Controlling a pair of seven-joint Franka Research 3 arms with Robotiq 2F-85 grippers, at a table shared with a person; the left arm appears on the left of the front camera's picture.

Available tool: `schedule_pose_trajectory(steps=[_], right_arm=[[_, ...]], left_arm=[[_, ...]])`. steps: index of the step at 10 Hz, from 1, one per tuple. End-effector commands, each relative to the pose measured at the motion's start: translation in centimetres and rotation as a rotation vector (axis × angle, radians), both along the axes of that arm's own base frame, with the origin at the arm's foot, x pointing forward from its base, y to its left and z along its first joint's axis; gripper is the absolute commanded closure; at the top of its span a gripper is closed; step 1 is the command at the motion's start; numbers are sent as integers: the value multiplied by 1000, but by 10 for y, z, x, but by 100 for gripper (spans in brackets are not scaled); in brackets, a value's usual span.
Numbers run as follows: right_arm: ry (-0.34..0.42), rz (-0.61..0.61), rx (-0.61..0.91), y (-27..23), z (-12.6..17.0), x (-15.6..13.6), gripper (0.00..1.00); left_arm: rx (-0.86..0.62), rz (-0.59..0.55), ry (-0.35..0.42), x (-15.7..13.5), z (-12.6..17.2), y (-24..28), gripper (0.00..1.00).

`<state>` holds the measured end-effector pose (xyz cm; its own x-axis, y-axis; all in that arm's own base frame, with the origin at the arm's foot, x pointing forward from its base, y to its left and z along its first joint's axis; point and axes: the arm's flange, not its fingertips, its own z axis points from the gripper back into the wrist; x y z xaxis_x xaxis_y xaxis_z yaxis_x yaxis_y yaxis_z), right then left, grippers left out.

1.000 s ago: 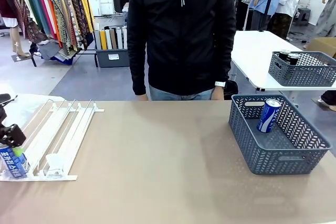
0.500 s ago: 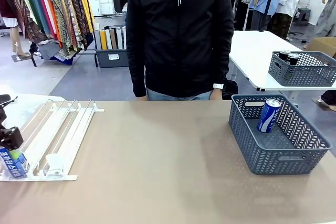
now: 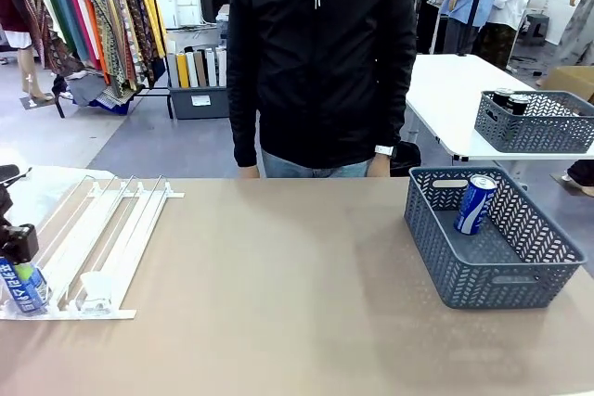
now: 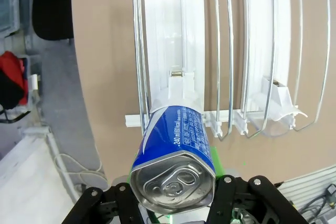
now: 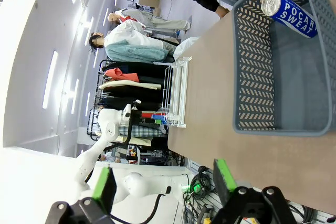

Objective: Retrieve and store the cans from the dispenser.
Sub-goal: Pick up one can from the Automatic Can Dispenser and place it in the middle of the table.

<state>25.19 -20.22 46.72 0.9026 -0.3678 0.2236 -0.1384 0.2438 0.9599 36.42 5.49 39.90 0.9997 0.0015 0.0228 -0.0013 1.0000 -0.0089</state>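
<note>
The left fingers (image 4: 215, 163) are closed on a blue can (image 4: 176, 145), one finger on each side of it just under the silver top, so the can is held between them. In the left wrist view the top with its pull tab faces the camera, and the long axis of the can runs away from it toward the dispenser (image 4: 178, 51), where the bottom end meets a white stopper. From the front, the left fingers (image 3: 17, 243) are at the near left corner of the bench (image 3: 278, 303). There the blue can (image 3: 23, 287) stands almost upright at the near end of the leftmost lane of the dispenser (image 3: 102, 229), its top leaning a little to the left. The right fingers (image 5: 223, 174) are wide apart and hold nothing. On the right side of the bench is a grey basket (image 3: 483, 275), and a second blue can (image 3: 476, 203) leans inside it with the silver top upward. A person (image 3: 320, 53) in a black jacket stands at the far edge. Farther right, a white table (image 3: 445, 90) carries another grey basket (image 3: 534, 132) with dark cans (image 3: 510, 99).
</note>
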Motion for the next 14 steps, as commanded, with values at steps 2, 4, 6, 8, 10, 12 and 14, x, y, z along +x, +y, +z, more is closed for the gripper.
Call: schedule_pose_trajectory(steps=[2,4,6,8,10,12,14], right_arm=[[-17,-2,8,-1,2,1,0],[-17,-2,8,-1,2,1,0],[-17,-2,8,-1,2,1,0],[-17,-2,8,-1,2,1,0],[-17,-2,8,-1,2,1,0],[-17,-2,8,-1,2,1,0],[-17,-2,8,-1,2,1,0]], left_arm=[[-6,-11,-62,-29,-9,-10,100],[-25,-44,-93,-36,13,-18,100],[-14,-45,-150,-50,60,-24,100],[-12,-24,-264,-63,116,-21,100],[-7,-23,-360,-77,167,-21,100],[-16,-31,-414,-87,192,-24,100],[-53,-6,-393,-87,192,-16,100]])
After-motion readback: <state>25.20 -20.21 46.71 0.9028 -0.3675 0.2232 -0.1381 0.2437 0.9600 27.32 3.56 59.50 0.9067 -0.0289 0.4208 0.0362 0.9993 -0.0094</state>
